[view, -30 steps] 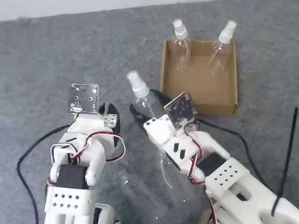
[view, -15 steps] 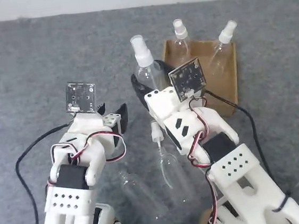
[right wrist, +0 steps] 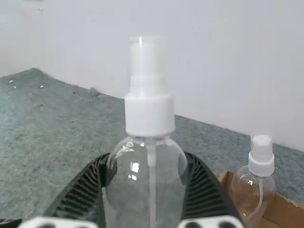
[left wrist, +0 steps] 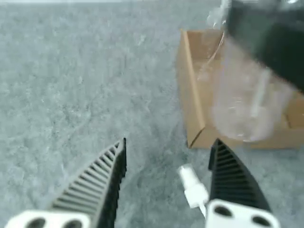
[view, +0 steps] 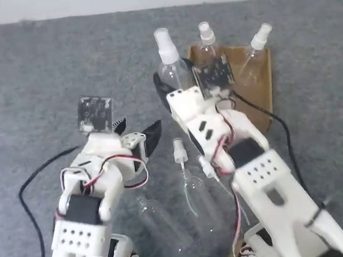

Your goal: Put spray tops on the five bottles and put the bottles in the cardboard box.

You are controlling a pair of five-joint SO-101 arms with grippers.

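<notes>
Spray-topped bottle (view: 172, 73), clamped by right gripper (right wrist: 145, 183), should lower upright into cardboard box (view: 256, 106) at three o'clock; left gripper (left wrist: 166, 149) gapes empty.

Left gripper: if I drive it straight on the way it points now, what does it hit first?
Probably the grey carpet between its open fingers; the left gripper tilts downward. The white spray top lies beside one finger, and the cardboard box corner is farther on. Depth is unclear.

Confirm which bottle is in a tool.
The bottle gripped upright by the right tool. The other four are free: two boxed bottles in the cardboard box, two lying bottles on the carpet.
</notes>
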